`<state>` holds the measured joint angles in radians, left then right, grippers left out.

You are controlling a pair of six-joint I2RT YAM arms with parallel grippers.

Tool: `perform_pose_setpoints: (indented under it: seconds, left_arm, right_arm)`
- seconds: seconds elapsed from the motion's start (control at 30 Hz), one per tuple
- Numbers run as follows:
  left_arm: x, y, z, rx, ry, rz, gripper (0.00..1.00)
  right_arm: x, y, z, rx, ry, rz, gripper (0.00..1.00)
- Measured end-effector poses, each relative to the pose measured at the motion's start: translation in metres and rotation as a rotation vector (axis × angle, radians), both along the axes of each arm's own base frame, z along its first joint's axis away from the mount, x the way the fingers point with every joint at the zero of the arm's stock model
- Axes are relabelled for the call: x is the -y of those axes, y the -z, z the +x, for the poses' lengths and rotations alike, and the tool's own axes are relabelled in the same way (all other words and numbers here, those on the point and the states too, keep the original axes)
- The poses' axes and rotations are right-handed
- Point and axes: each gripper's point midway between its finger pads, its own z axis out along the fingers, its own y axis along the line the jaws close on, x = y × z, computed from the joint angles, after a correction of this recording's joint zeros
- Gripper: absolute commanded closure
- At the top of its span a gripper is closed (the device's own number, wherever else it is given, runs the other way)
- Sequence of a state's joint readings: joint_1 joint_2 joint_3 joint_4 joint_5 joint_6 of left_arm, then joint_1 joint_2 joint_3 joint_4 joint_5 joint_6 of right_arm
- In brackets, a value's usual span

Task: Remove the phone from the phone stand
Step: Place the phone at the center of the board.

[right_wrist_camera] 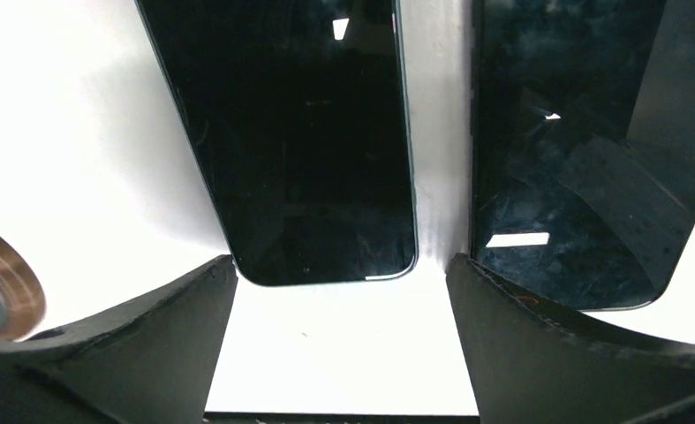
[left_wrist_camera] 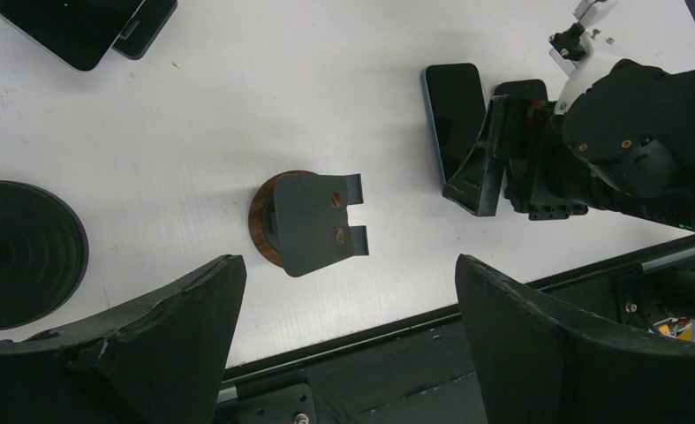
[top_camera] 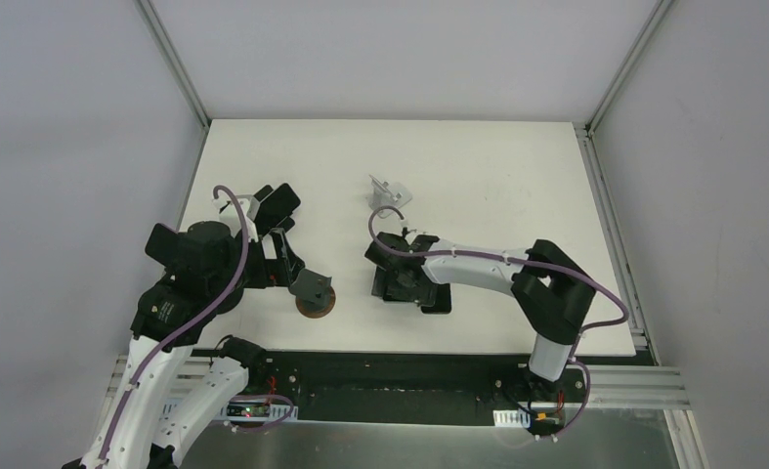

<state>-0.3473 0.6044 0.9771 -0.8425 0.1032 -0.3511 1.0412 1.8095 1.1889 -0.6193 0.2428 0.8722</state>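
White table (top_camera: 497, 176), phone (right_wrist_camera: 308, 132) flat under right pincer (right_wrist_camera: 339, 265) (jaws wide apart).

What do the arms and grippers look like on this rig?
Both arms match. The left arm and right arm have white link shells with black joint housings, and a purple cable loops along each. The left gripper and right gripper have matte black, wedge-shaped jaws. No markings are readable.

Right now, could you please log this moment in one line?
phone stand empty; phones flat on table; left gripper open; right gripper open
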Motion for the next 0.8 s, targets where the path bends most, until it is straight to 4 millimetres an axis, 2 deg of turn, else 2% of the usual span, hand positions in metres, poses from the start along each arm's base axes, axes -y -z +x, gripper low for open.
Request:
perform_pose_setpoints:
  seconds: [0.17,0.47,0.63,0.8]
  left_arm:
    - [0.0,0.001,0.0,-0.004,0.0,0.001,0.08]
    - [0.0,0.002,0.002,-0.01,-0.003,0.005,0.08]
    - [0.0,0.003,0.002,-0.013,-0.003,0.007,0.08]
    - [0.0,0.008,0.006,-0.04,-0.009,0.021,0.09]
  right_arm:
    - [0.01,-0.011,-0.008,0.004,-0.053,0.016,0.08]
    - [0.001,-0.095,0.0,0.166,-0.16,0.195,0.07]
    - [0.007,-0.122,0.008,0.227,-0.154,0.245,0.07]
    - [0.028,-0.147,0.022,0.283,-0.09,0.291,0.07]
